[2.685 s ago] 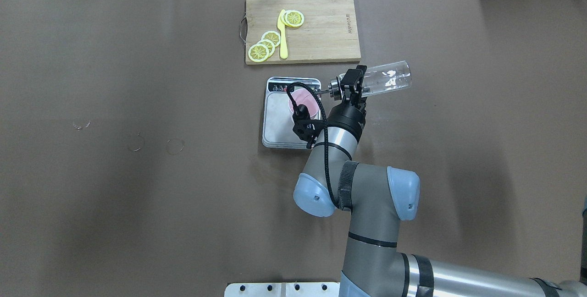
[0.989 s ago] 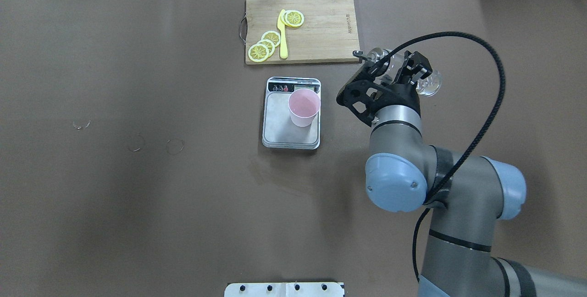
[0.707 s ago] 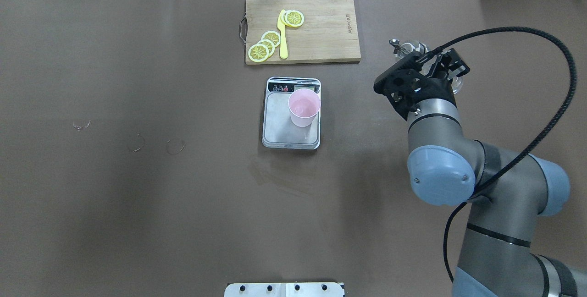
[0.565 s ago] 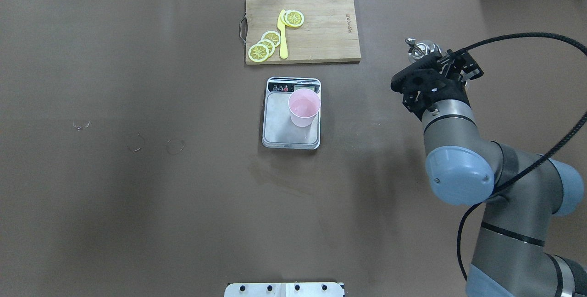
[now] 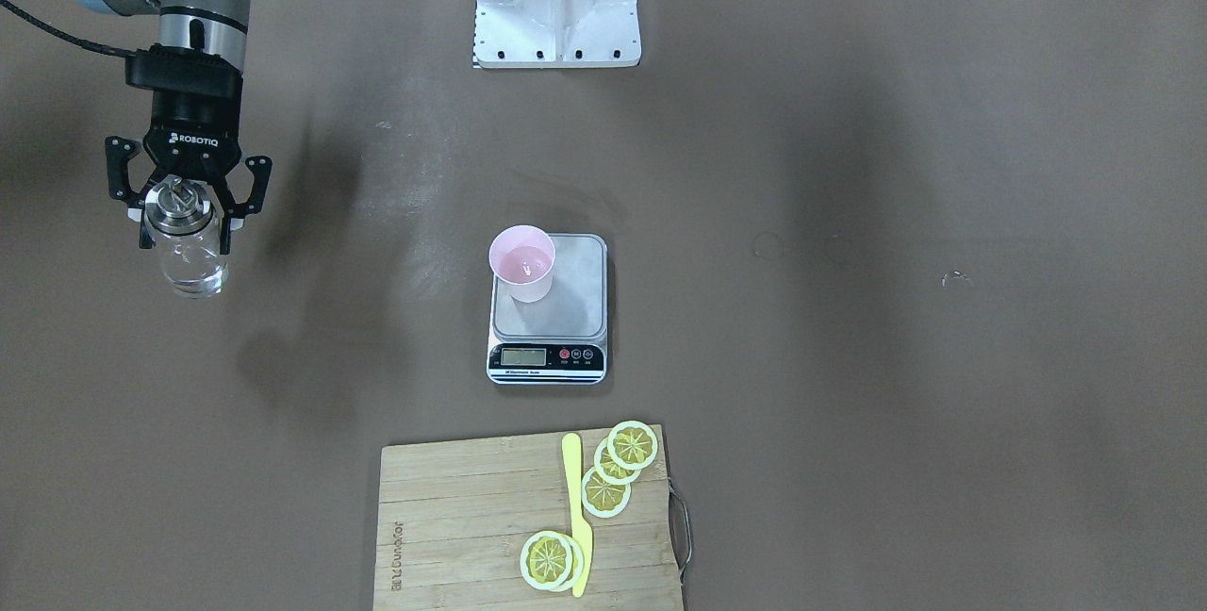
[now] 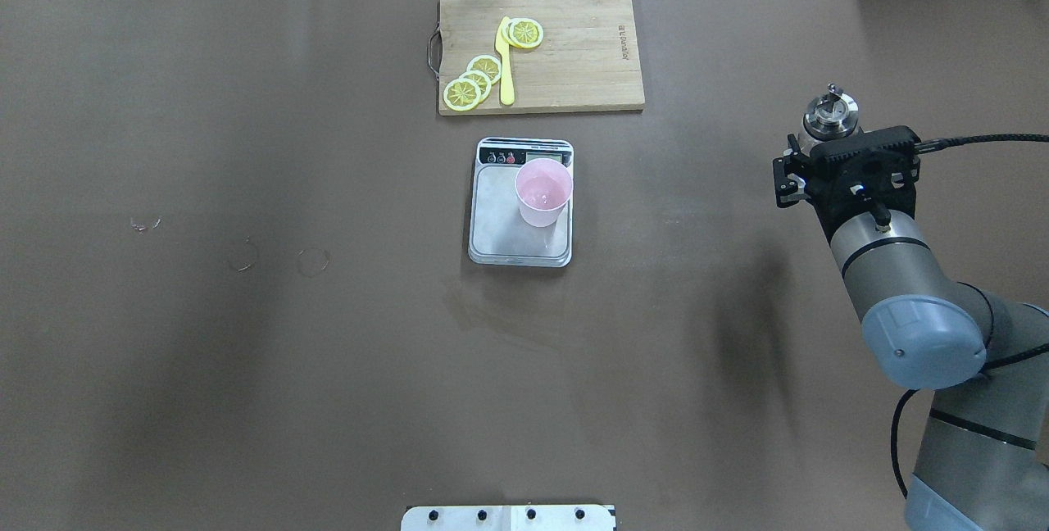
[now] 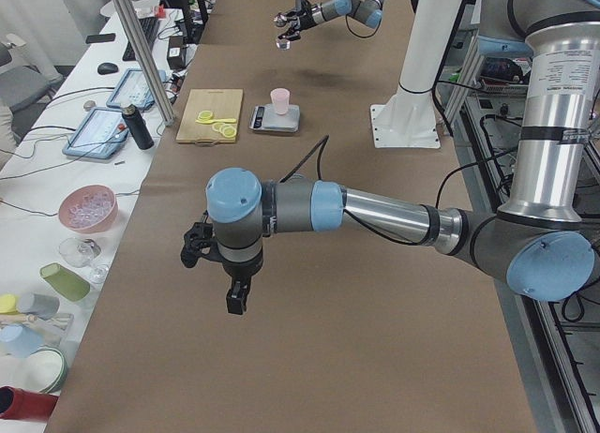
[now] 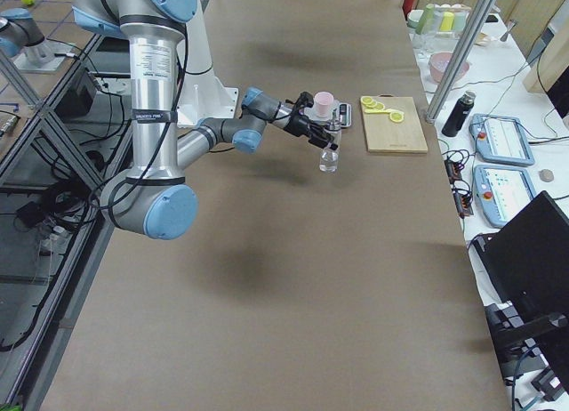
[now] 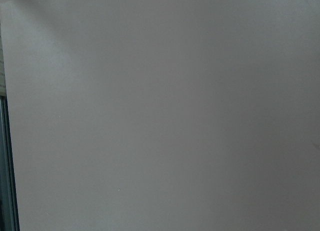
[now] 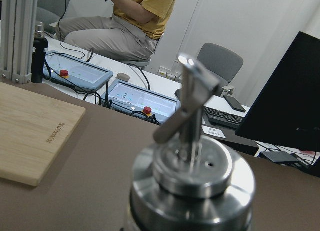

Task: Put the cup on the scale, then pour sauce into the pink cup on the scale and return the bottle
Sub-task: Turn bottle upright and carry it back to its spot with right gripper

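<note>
- The right claw [image 5: 186,220] has carried the bottle [image 5: 194,264] away from the cup [image 5: 521,264], out to the robot's right side of the bench. It is now well apart from the scale [image 5: 570,290].
- The bottle lay tipped sideways with its spout at the cup's rim; now it is upright, spout on top.
- The arm no longer covers the cup and scale from overhead.

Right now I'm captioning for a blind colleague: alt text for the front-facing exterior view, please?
The robot's right hand grips a clear glass bottle upright near its top at the view's left, apart from the pink cup on the scale at centre. A cutting board with lemon slices and a yellow knife lies below.
</note>
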